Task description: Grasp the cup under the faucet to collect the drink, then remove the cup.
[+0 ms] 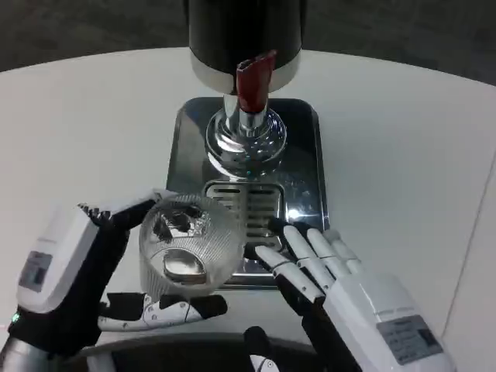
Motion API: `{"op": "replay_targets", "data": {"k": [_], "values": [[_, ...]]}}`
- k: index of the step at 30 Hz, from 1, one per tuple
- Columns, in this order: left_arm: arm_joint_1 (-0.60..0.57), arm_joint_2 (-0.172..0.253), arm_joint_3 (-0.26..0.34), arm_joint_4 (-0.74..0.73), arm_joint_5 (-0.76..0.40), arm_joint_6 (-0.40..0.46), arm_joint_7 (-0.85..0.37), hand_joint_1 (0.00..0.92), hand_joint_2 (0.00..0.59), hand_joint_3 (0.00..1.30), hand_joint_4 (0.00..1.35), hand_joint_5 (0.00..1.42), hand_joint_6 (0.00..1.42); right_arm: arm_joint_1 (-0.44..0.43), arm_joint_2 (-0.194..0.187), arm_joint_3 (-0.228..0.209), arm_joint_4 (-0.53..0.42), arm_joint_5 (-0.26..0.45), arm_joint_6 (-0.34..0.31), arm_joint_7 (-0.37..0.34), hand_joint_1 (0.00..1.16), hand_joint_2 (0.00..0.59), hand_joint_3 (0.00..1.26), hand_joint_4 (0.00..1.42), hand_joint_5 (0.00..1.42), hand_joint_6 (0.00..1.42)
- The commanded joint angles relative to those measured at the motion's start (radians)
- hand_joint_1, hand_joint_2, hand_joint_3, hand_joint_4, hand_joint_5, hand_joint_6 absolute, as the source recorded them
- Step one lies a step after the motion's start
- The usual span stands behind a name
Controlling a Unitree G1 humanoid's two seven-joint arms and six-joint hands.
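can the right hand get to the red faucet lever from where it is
Probably yes. The right hand hovers open over the steel drip tray, and only bare tray and the slotted grille sit between it and the red faucet lever. The left hand holds the ribbed clear glass cup off to the side.

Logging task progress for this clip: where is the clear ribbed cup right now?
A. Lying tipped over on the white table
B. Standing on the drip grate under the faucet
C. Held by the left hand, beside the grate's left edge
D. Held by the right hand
C: the left hand wraps the cup left of the drip grate, short of the faucet.
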Motion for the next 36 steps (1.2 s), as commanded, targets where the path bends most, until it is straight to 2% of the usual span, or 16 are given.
{"op": "replay_targets", "data": {"k": [1, 9, 16, 20, 29, 36], "values": [[-0.092, 0.023, -0.037, 0.105, 0.08, -0.005, 0.118, 0.547, 0.102, 0.95, 1.08, 1.25, 1.42, 0.033, 0.017, -0.007, -0.024, -0.015, 0.011, -0.01, 0.44, 0.506, 0.17, 0.0, 0.0, 0.0], [-0.26, 0.029, -0.12, 0.345, 0.159, 0.029, 0.326, 0.547, 0.102, 0.95, 1.08, 1.25, 1.42, 0.057, 0.031, -0.019, -0.037, -0.019, 0.014, -0.009, 0.45, 0.505, 0.18, 0.01, 0.0, 0.0], [-0.405, 0.027, -0.238, 0.549, 0.209, 0.074, 0.482, 0.548, 0.1, 0.96, 1.08, 1.25, 1.42, 0.099, 0.046, -0.015, -0.057, -0.031, 0.014, -0.015, 0.45, 0.505, 0.18, 0.02, 0.0, 0.0], [-0.484, 0.008, -0.303, 0.677, 0.226, 0.093, 0.583, 0.551, 0.098, 0.97, 1.08, 1.25, 1.42, 0.113, 0.051, -0.018, -0.06, -0.034, 0.011, -0.019, 0.46, 0.505, 0.19, 0.02, 0.0, 0.0], [-0.622, -0.042, -0.438, 0.852, 0.222, 0.133, 0.67, 0.557, 0.091, 0.97, 1.08, 1.26, 1.42, 0.134, 0.062, -0.018, -0.071, -0.041, 0.014, -0.005, 0.46, 0.505, 0.2, 0.03, 0.0, 0.01], [-0.669, -0.084, -0.473, 0.922, 0.19, 0.174, 0.688, 0.565, 0.088, 0.97, 1.08, 1.26, 1.42, 0.144, 0.069, -0.015, -0.074, -0.044, 0.022, 0.001, 0.46, 0.505, 0.21, 0.03, 0.0, 0.03]]}}
